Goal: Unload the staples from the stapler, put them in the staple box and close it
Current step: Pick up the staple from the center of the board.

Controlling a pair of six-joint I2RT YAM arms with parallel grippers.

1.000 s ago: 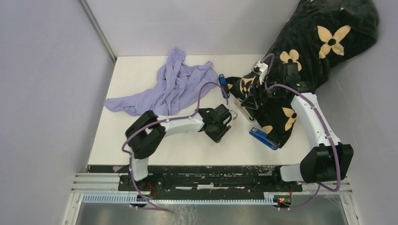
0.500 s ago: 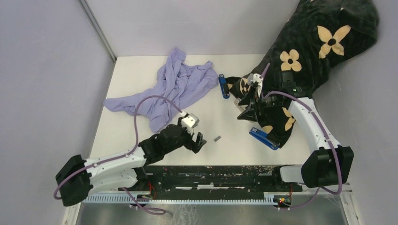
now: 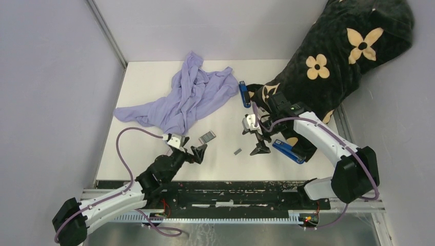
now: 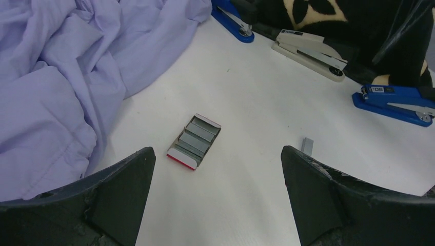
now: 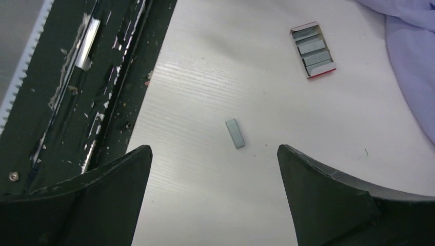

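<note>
A small grey strip of staples [image 3: 237,151] was seen lying flat on the white counter [image 3: 154,77], close to the near edge and about halfway along it. The right claw [image 3: 254,141] was held just beside the strip, spread wide apart, and the strip was not touched. The left claw [image 3: 197,152] was spread wide too, nearer the left edge. A little red-and-white box [image 3: 207,136] was seen just past it. A blue stapler [image 3: 288,151] was seen toward the right edge, beside a black flowered cloth [image 3: 328,61].

Silver-grey staples [image 5: 235,132]; blue stapler [image 3: 288,151]; lilac garment [image 3: 184,97]; black cloth [image 3: 349,56] (cream flower print); white table [image 3: 154,77].
</note>
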